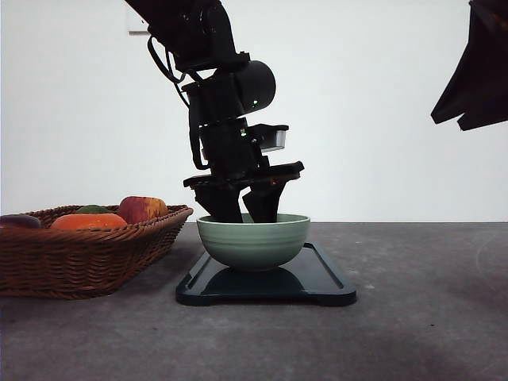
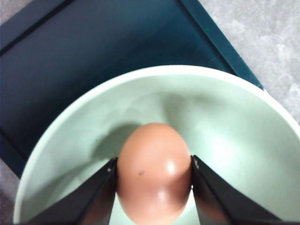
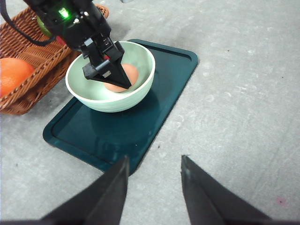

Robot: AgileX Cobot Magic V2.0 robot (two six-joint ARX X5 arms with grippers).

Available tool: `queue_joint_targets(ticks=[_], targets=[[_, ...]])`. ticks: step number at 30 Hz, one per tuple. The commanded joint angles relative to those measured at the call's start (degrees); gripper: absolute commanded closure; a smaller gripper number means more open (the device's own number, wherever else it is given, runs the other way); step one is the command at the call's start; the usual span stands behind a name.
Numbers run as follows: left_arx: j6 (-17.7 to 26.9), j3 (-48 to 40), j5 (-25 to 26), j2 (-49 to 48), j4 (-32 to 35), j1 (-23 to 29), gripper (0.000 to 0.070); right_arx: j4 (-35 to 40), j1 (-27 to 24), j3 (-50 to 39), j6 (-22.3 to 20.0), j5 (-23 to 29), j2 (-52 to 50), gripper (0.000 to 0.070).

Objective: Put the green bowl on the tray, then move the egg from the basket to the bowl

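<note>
The green bowl [image 1: 254, 240] [image 2: 225, 122] [image 3: 98, 93] stands on the black tray [image 1: 317, 278] [image 2: 70, 61] [image 3: 154, 103]. My left gripper [image 1: 242, 213] [image 2: 153, 187] [image 3: 117, 77] reaches down into the bowl, shut on the egg [image 2: 153, 173] [image 3: 129, 74], which is low inside the bowl. The wicker basket [image 1: 87, 254] [image 3: 33, 61] lies left of the tray. My right gripper [image 3: 153, 180] hangs open above the table to the right of the tray, holding nothing; its arm [image 1: 475, 71] shows at the upper right of the front view.
The basket holds an orange fruit [image 1: 89, 221] [image 3: 13, 75], a red-yellow apple [image 1: 141, 208], a green item [image 1: 92, 209] and a dark item [image 1: 17, 221]. Grey table [image 1: 421, 317] stretches to the right of the tray and in front of it.
</note>
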Motion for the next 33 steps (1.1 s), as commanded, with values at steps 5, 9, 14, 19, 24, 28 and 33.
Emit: queue_joint_targets(ticks=[5,9,14,19,24,28,33], targets=[[0.8,1.5,-0.1,1.7,-0.5,-0.7,0.0408,0.5,0.3,0.1,0.6,0.3,0.4,0.0488],[0.8,1.5,-0.1,1.7,-1.3,-0.7,0.0273,0.5,0.3,0.1,0.6,0.3,0.4,0.0488],[0.8,3.3,-0.1,1.7,-3.8,-0.7,0.0258,0.4,0.3,0.1,0.6,0.2,0.3,0.0488],[-1.1,10.3,0.0,1.7,-10.3,-0.5,0.0264,0.0,0.3,0.1,0.6,0.2,0.3,0.0488],[-4.8,15.5,0.8,0.2,-14.4,-0.4,0.0269,-0.6,0.3,0.1,0.6,0.2,0.3,0.0488],[-6.1,15.4,0.8,-2.8,-14.3,-0.3,0.027,-1.4,0.3,0.1,0.6,0.3,0.3,0.0488],[-5.9,15.2,0.9,-6.4,-14.0,-0.1,0.027,-2.2,0.3,0.1,0.6,0.3,0.3,0.0488]])
